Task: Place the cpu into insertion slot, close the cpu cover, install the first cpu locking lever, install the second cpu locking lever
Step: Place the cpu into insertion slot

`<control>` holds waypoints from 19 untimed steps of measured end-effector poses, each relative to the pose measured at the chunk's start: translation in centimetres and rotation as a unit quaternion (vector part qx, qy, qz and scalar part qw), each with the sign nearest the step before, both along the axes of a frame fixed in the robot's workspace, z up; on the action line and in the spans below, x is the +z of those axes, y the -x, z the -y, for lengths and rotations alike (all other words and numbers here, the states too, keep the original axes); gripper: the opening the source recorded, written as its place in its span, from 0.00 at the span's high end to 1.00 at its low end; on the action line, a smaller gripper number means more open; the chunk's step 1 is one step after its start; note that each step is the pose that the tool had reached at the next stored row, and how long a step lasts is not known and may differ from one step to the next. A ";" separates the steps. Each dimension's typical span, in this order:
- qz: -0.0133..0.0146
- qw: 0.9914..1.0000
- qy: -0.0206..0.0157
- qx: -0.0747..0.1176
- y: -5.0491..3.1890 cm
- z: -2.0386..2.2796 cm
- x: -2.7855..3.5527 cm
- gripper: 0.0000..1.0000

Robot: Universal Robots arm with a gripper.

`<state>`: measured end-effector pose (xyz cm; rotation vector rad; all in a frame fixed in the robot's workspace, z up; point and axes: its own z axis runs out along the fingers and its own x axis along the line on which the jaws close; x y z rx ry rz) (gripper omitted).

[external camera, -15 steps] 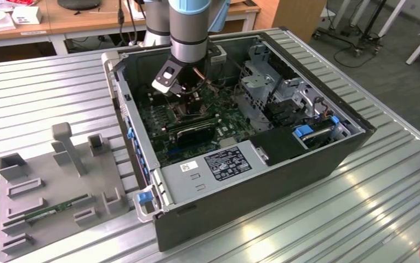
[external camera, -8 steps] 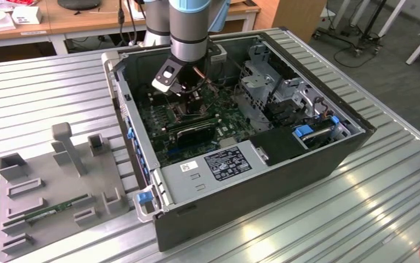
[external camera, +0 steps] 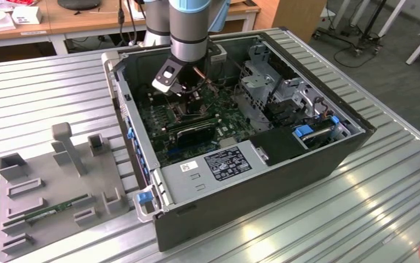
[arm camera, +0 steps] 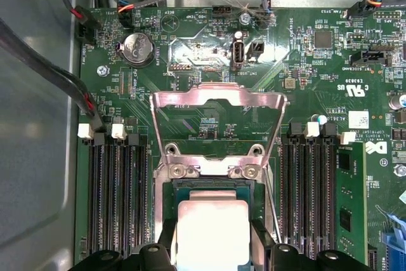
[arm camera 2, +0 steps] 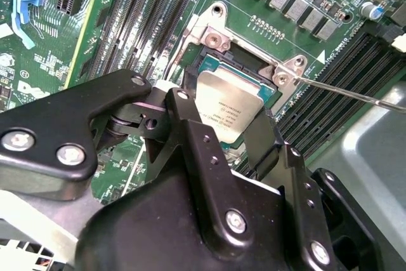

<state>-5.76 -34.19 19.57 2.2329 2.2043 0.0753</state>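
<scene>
The cpu (arm camera 2: 229, 107) sits pinched by its two opposite edges between the black fingers (arm camera 2: 183, 113) of the gripper (arm camera 2: 223, 125), right over the insertion slot (arm camera 2: 238, 60). Its silver-tan face is up and its greenish rim lies inside the silver frame.

To place it well, I would judge that the chip should be kept flat and square to that frame and lowered straight down with no sideways slide (socket contacts bend easily). The pinch should hold until the chip rests evenly all round.

In the first wrist view the cpu cover (arm camera: 219, 96) lies hinged back, away from the slot and clear of the chip. In the second wrist view a thin locking lever (arm camera 2: 342, 90) stands out to one side. Long black memory slots (arm camera: 117, 201) flank the socket on both sides.

In the exterior view the arm reaches down into the open computer case (external camera: 268, 164), toward its far side, with a grey fixture tray (external camera: 49, 192) at the exterior view's left.

- I cannot tell whether the chip is seated or a shade above the contacts.
- The gripper's own fingers cover the side edges of the chip and part of the slot.
- The chip's corner marks are hard to make out.
- In the exterior view the wrist stands in front of the socket.
</scene>
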 end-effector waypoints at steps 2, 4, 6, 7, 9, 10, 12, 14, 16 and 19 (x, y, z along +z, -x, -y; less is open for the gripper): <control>0.000 1.000 0.000 0.000 0.00 0.00 -0.06 0.46; 0.000 1.000 0.000 0.000 0.00 0.00 -0.08 0.46; 0.000 1.000 0.000 0.000 0.00 0.00 -0.08 0.46; 0.000 1.000 0.000 0.000 0.00 0.00 -0.08 0.46; 0.000 1.000 0.000 0.000 -0.02 0.00 -0.09 0.46; 0.000 1.000 0.000 0.001 -0.06 -0.01 -0.10 0.46; 0.000 1.000 0.000 0.000 -0.11 0.00 -0.11 0.46; 0.000 1.000 0.000 -0.001 -0.12 0.00 -0.13 0.46; 0.000 1.000 0.000 -0.006 -0.13 0.00 -0.17 0.46; 0.000 1.000 0.000 -0.015 -0.13 0.00 -0.19 0.46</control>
